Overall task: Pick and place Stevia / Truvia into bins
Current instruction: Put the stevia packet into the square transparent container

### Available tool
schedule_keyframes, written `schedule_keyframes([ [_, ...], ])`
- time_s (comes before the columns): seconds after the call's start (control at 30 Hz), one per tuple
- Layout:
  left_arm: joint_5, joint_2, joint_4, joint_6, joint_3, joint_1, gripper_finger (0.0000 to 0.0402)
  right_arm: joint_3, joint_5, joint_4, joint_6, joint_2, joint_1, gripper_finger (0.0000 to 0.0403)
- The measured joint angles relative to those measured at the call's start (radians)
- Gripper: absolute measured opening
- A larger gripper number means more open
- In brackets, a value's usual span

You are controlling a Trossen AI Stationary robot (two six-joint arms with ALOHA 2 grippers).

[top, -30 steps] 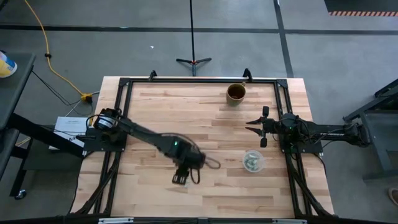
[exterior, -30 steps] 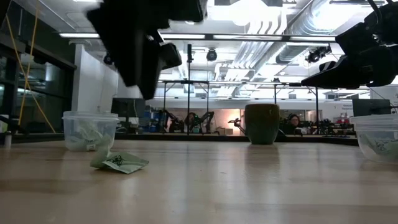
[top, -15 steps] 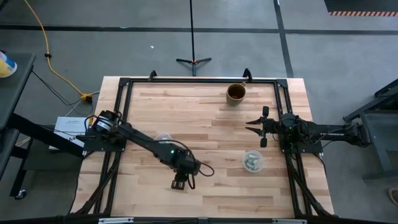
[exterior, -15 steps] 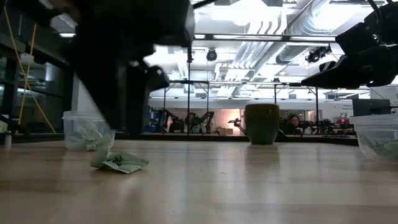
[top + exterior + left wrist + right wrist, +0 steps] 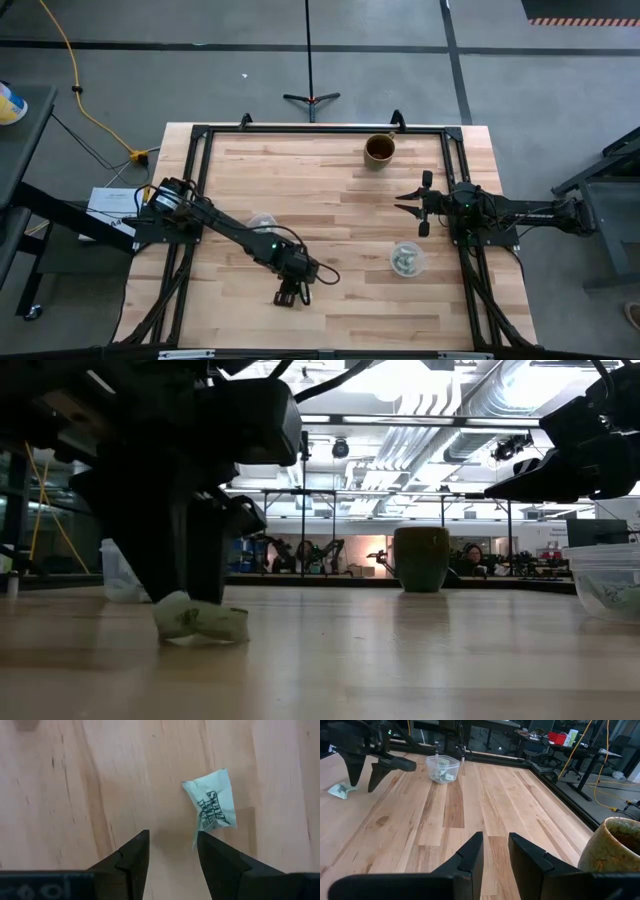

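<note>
Left claw lowered onto bench, half open, empty. Sachet nudged aside, ungrasped. Right claw idle

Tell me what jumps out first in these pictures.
The left gripper stands low at the table's near middle, fingers open, over a lone pale green sachet that lies just beside one fingertip. The right gripper waits open by the right edge, between the brown cup and a clear cup.

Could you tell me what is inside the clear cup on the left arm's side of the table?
The right wrist view shows pale sachets lying in the bottom of the clear cup. How many cannot be counted. In the low view the left gripper covers most of the cup.
</note>
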Motion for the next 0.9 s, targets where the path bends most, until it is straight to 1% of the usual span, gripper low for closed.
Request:
schedule_keyframes([
  [0.13,-0.008,0.000,-0.040,0.014,0.009,0.000,0.0200,0.000,0.000,0.000,0.000,0.000,0.000,0.0083],
  [0.27,-0.084,0.000,-0.211,0.027,0.065,0.010,0.0200,0.000,0.000,0.000,0.000,0.000,0.000,0.0083],
  [0.33,-0.099,0.000,-0.291,0.013,0.100,0.021,0.0200,0.000,0.001,0.000,0.000,0.000,0.000,0.0083],
  [0.4,-0.105,0.000,-0.320,-0.005,0.131,0.026,0.0200,0.000,0.005,0.000,0.000,0.000,0.000,0.0083],
  [0.47,-0.072,0.000,-0.303,-0.017,0.157,0.027,0.0200,0.000,0.020,0.000,0.000,0.000,0.000,0.0083],
  [0.5,-0.030,0.000,-0.274,-0.023,0.167,0.026,0.0200,0.000,0.028,0.000,0.000,0.000,0.000,0.0083],
  [0.57,0.089,-0.002,-0.189,-0.026,0.173,0.025,0.0200,0.000,0.034,0.000,0.000,0.000,0.000,0.0083],
  [0.63,0.162,-0.002,-0.129,-0.027,0.173,0.024,0.0200,0.000,0.034,0.000,0.000,0.000,0.000,0.0083],
  [0.7,0.153,-0.002,-0.111,-0.033,0.173,0.016,0.0200,0.000,0.034,-0.001,0.000,0.000,0.000,0.0083],
  [0.8,0.074,0.002,-0.099,-0.044,0.155,0.010,0.0200,0.000,0.034,-0.002,0.000,0.000,0.000,0.0083],
  [0.9,0.104,0.014,-0.088,-0.064,0.131,0.012,0.0200,0.000,0.034,-0.004,0.000,0.000,0.000,0.0083],
])
